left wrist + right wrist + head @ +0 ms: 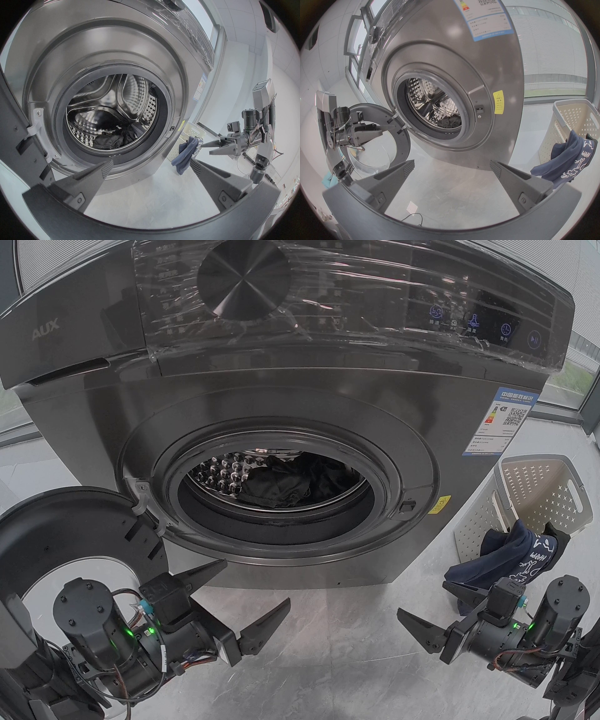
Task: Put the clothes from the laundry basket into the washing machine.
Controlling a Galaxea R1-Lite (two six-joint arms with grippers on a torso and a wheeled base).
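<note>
The grey washing machine [300, 390] stands with its round door [62, 534] swung open to the left. Dark clothes [281, 480] lie inside the drum [106, 140]. A white laundry basket [550, 490] stands at the right of the machine, and a navy garment [509, 555] hangs over its front rim [568, 156]. My left gripper [247, 596] is open and empty, low in front of the machine by the door. My right gripper [444, 609] is open and empty too, just in front of the basket and close to the navy garment.
Pale marble floor [337, 640] runs between the two arms in front of the machine. The open door [378, 137] takes up the left side. A window [572, 380] lies behind the basket at the right.
</note>
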